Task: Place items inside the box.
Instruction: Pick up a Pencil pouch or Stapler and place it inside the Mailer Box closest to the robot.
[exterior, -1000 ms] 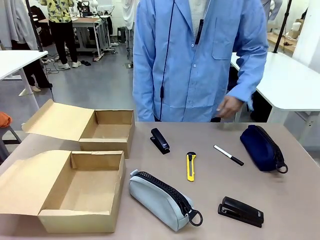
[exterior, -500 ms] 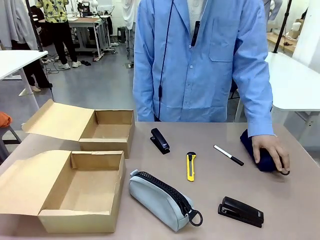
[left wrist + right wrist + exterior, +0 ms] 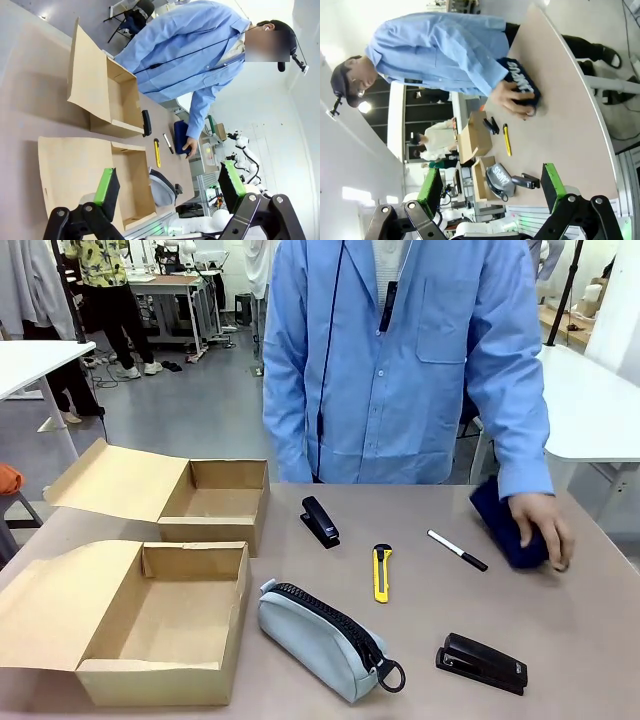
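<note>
Grey zip pencil pouch (image 3: 322, 640) near centre; yellow utility knife (image 3: 381, 572) just beyond; navy pouch (image 3: 495, 518) far right under person's hand (image 3: 540, 525). Left gripper (image 3: 170, 187), right gripper (image 3: 492, 187): fingers spread wide, empty.

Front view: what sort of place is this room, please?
Probably a lab or workshop: a person in a blue coat stands at the table, white work tables stand on the open floor behind, and two open cardboard boxes lie ready.
</note>
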You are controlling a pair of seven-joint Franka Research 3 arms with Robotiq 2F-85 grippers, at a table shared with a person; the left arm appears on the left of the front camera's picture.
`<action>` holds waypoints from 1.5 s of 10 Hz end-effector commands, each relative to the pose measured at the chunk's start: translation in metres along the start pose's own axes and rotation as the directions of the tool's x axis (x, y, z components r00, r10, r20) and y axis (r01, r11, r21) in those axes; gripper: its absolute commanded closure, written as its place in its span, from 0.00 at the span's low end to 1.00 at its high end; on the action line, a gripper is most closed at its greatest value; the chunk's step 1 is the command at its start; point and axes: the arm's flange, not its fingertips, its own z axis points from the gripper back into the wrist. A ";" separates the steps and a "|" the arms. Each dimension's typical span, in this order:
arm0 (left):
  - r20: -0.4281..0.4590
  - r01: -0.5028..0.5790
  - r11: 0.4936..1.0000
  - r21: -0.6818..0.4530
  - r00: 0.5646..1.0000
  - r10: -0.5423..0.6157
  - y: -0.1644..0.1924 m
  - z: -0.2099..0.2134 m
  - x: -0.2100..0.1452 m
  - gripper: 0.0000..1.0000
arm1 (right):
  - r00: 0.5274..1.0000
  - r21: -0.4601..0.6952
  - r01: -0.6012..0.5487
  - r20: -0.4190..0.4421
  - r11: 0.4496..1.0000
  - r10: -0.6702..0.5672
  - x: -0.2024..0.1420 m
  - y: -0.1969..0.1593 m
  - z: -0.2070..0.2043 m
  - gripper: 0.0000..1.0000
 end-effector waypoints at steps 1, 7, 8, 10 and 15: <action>0.006 0.023 1.000 -0.016 1.000 -0.023 -0.001 -0.001 0.001 0.00 | 1.000 -0.024 0.001 -0.025 1.000 -0.001 -0.006 0.002 -0.012 0.00; 0.006 0.023 1.000 -0.016 1.000 -0.023 -0.001 -0.001 0.001 0.00 | 0.938 -0.046 -0.263 -0.247 0.964 0.244 -0.071 0.048 -0.115 0.00; 0.006 0.023 1.000 -0.016 1.000 -0.023 -0.001 -0.001 0.001 0.00 | 0.878 -0.012 -0.340 -0.362 0.940 0.313 -0.106 0.057 -0.153 0.00; 0.006 0.023 1.000 -0.016 1.000 -0.023 -0.001 -0.001 0.001 0.00 | 0.655 0.057 -0.457 -0.653 0.887 0.380 -0.195 0.053 -0.222 0.00; 0.006 0.023 1.000 -0.016 1.000 -0.023 -0.001 -0.001 0.001 0.00 | 0.666 0.016 -0.425 -0.671 0.905 0.325 -0.153 0.079 -0.210 0.00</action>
